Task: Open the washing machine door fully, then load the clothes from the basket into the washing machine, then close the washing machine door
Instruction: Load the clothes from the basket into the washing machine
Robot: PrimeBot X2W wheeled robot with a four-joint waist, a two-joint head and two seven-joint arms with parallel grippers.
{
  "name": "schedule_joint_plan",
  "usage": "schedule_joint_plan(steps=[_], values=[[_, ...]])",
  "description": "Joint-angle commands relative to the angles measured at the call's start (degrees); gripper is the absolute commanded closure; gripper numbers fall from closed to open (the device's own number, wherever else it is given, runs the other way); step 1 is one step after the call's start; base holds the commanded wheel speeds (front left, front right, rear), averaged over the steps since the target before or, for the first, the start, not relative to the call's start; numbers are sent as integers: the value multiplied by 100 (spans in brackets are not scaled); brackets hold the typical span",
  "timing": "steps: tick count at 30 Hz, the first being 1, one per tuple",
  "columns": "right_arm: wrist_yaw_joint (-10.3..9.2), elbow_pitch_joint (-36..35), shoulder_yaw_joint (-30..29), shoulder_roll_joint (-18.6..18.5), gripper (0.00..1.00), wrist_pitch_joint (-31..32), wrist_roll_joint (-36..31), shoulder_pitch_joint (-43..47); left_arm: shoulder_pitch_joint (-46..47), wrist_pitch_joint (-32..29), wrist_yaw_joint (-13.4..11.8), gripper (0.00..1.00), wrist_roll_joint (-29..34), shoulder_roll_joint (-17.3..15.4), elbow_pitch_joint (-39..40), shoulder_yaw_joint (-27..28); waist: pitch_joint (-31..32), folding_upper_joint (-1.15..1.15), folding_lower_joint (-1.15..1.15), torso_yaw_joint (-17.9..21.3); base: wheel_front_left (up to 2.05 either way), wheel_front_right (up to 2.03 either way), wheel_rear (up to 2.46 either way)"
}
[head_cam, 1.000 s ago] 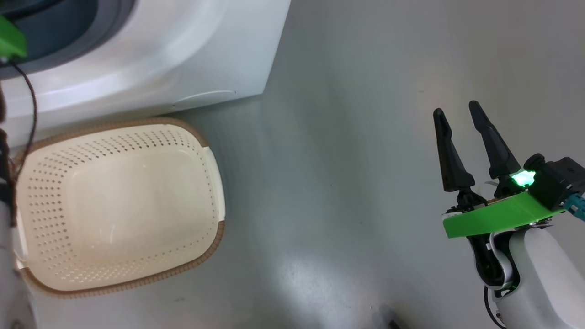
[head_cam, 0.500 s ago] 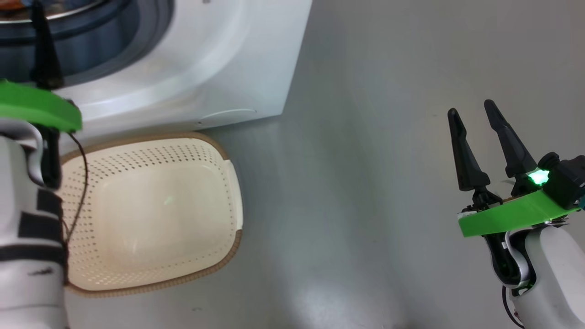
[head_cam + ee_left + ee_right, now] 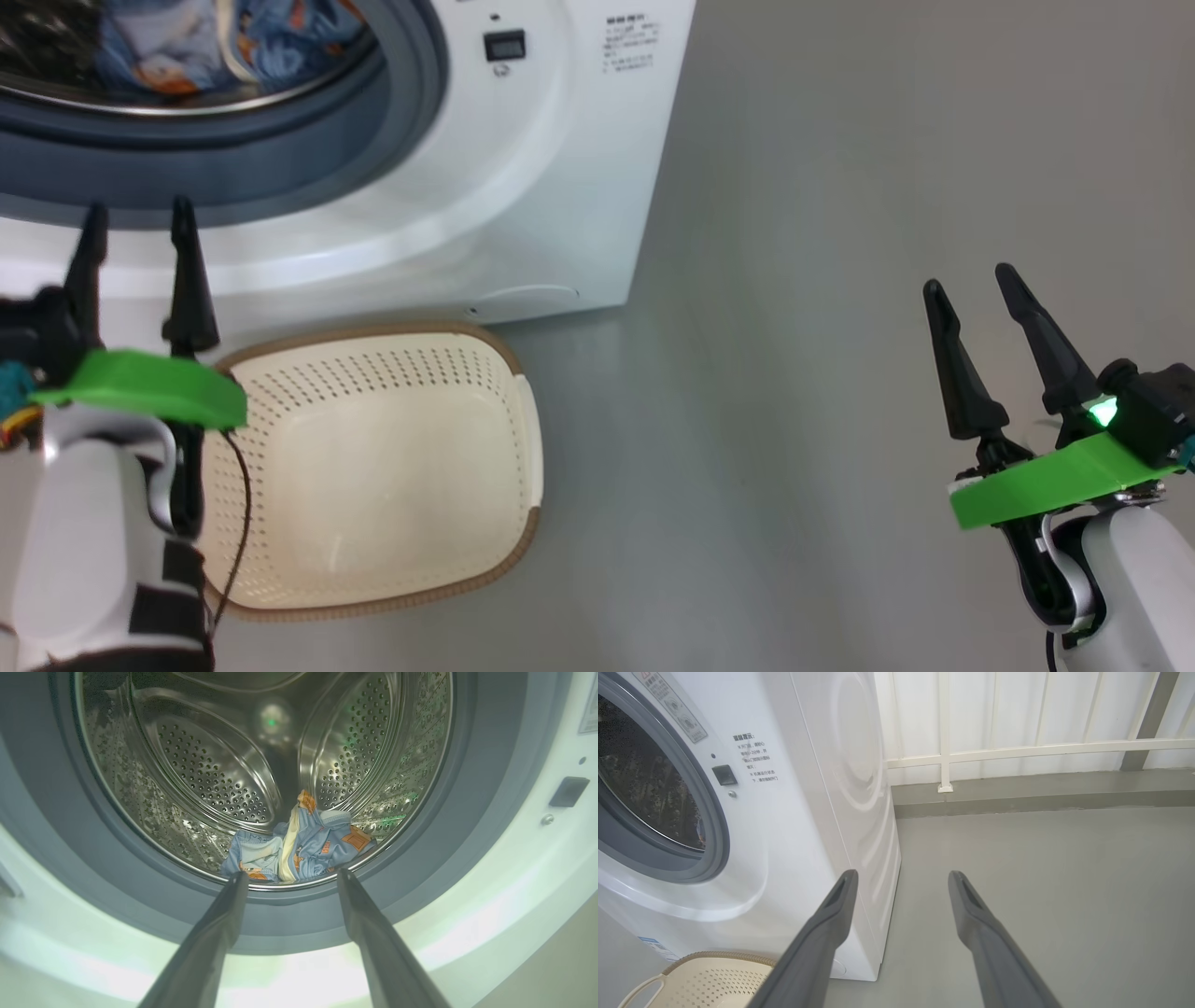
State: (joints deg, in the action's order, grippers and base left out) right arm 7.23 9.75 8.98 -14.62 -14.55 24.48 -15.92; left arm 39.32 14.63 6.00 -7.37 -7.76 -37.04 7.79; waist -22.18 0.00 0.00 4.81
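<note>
1. The washing machine (image 3: 523, 187) stands with its round mouth uncovered. The clothes (image 3: 299, 851) lie bunched low in its drum (image 3: 210, 774).
2. The basket (image 3: 373, 485) sits on the floor (image 3: 794, 373) just before the machine's front, its bare bottom showing.
3. The left gripper (image 3: 138, 210) hovers before the machine's mouth, fingers spread, holding nothing.
4. The right gripper (image 3: 967, 277) hangs well apart from the machine, past its corner, fingers spread, holding nothing.

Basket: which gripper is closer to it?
Left. The left gripper is at the basket's left rim, open, pointing toward the washing machine. The right gripper, also open, is well off to the basket's right, across the floor.
</note>
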Motion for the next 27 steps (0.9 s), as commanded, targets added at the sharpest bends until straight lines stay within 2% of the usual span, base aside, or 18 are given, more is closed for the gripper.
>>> schedule_joint_plan(steps=[1,12,27], values=[[25,-100,83,-104,0,-45,-48,127,-166,37,21,0,80,-184,197,170,275,0,0,-169,0,0,0],[25,-16,50,-177,0,-45,-43,527,-1180,37,85,0,185,57,637,346,903,0,0,-376,0,0,0],[25,-15,5,-196,0,-45,-15,1078,-2564,37,135,0,205,180,1629,512,1526,0,0,-459,0,0,0]])
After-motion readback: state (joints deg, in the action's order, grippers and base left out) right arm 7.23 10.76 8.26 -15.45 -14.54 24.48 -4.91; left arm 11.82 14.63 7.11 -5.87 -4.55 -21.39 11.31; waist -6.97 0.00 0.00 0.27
